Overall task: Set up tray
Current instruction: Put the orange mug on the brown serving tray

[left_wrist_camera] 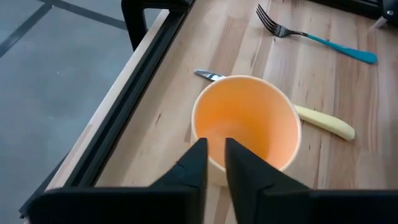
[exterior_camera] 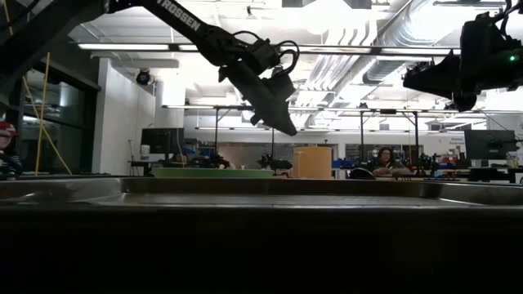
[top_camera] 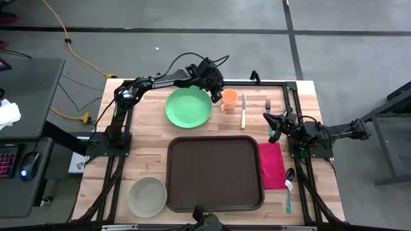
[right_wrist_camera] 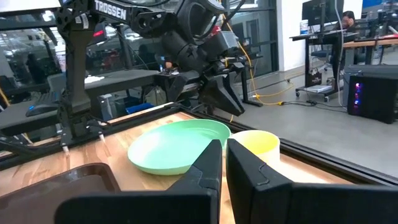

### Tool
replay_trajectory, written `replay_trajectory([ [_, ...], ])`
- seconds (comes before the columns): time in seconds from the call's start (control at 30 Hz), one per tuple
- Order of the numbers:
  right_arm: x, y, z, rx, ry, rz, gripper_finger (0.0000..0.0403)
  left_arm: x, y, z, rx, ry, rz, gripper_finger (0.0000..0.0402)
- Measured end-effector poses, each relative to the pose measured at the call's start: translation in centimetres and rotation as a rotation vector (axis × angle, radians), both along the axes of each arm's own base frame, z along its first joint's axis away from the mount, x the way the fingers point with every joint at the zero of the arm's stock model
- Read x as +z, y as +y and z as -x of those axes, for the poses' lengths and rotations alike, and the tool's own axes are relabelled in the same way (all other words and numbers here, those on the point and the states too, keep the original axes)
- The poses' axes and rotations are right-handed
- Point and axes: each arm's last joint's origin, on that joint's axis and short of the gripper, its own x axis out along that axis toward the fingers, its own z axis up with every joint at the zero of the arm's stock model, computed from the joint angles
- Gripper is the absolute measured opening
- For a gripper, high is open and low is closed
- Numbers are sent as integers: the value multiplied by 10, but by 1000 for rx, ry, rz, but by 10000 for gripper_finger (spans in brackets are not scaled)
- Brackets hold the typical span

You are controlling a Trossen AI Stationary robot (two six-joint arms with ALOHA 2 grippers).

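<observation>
The dark brown tray [top_camera: 215, 173] lies flat on the table's near middle, with nothing on it. An orange cup [left_wrist_camera: 249, 118] stands upright on the wood at the far side, right of the green plate [top_camera: 188, 106]. My left gripper [left_wrist_camera: 216, 155] hangs just above the cup's rim, slanting down from the left. Its fingers are a little apart with nothing between them. In the right wrist view its tips [right_wrist_camera: 233, 111] are clear of the cup [right_wrist_camera: 256, 142]. My right gripper [top_camera: 275, 128] waits shut at the table's right side, off the table top.
A yellow-handled knife [top_camera: 243, 114] and a fork [top_camera: 268, 106] lie right of the cup. A pink napkin [top_camera: 271, 165] and a spoon [top_camera: 289, 174] lie right of the tray. A grey bowl [top_camera: 147, 196] sits at the near left. A black frame rail [left_wrist_camera: 134, 81] runs along the far edge.
</observation>
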Motion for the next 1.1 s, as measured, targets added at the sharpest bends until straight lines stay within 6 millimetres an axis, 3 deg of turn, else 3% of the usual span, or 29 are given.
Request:
replay_trajectory([
  [0.23, 0, 0, 0, 0, 0, 0, 0, 1, 0, 0, 6, -4, -10, 196],
  [0.47, 0, 0, 0, 0, -1, -1, 0, -17, 1, -5, 10, 32, 7, 242],
  [0.7, 0, 0, 0, 0, 0, -1, 0, -19, 0, -8, 4, 28, 9, 248],
  [1.1, 0, 0, 0, -20, 0, -2, 0, -26, 1, -14, 21, 13, -17, 224],
])
